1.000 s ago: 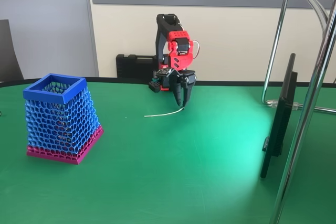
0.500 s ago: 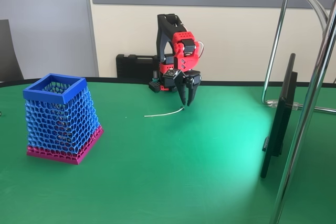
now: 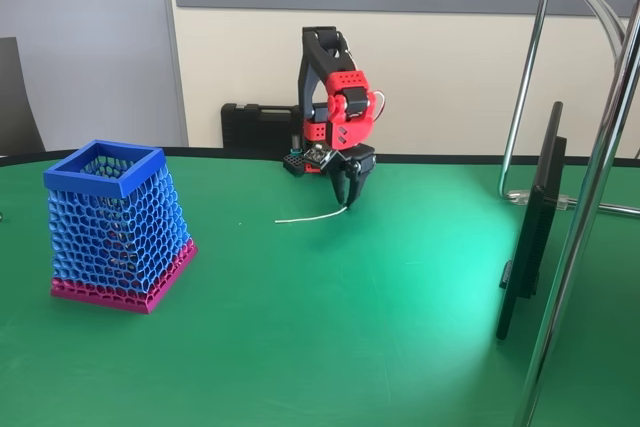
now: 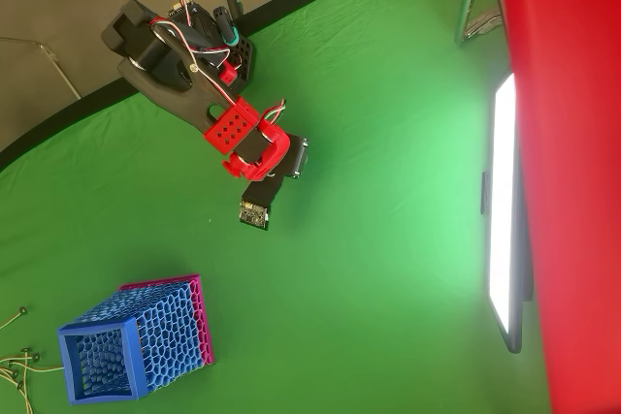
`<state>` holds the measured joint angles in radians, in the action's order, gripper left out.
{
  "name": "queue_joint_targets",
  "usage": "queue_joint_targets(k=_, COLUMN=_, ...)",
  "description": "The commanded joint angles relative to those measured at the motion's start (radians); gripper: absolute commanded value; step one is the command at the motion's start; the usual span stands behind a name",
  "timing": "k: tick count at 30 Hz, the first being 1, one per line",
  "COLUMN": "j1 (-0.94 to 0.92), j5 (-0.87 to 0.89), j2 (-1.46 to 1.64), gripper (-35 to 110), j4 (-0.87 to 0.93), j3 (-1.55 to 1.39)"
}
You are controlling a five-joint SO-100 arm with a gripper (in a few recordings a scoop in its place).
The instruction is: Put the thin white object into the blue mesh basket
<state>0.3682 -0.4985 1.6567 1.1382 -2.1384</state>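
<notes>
One red and black robot arm [image 3: 335,97] stands at the back of a green worktop [image 3: 360,327], close to a pale wall. In the fixed view its gripper [image 3: 347,202] points straight down, and its jaws are slightly open at the right end of the thin white object [image 3: 312,216]. That thin white object is a slim, slightly bent strand, and it lies flat on the green worktop. It stretches to the left from the gripper tip. The blue mesh basket [image 3: 115,222] stands upright far off to the left in this view, well apart from the strand and the gripper. It has a solid blue square rim on top and a wider pink mesh part at the bottom. A tiny white speck [image 3: 239,225] sits on the worktop between the basket and the strand. A black case [image 3: 258,127] rests behind the arm by the wall. A dark flat screen [image 3: 532,217] stands on edge on the right side, next to shiny metal poles [image 3: 590,197]. In the overhead view the arm [image 4: 209,94] reaches out from its base over the worktop [image 4: 388,239], and the basket [image 4: 136,341] sits near the lower left corner. The strand is too thin to find from above.
</notes>
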Motion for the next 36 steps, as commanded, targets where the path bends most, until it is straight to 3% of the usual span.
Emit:
queue_joint_targets(k=1, j1=-0.012, j5=-0.011, j2=-0.009, gripper=13, j4=0.012, j3=0.018)
queue_joint_targets(k=36, j1=0.011, j5=-0.020, j2=-0.069, gripper=13, j4=-0.015, j3=-0.002)
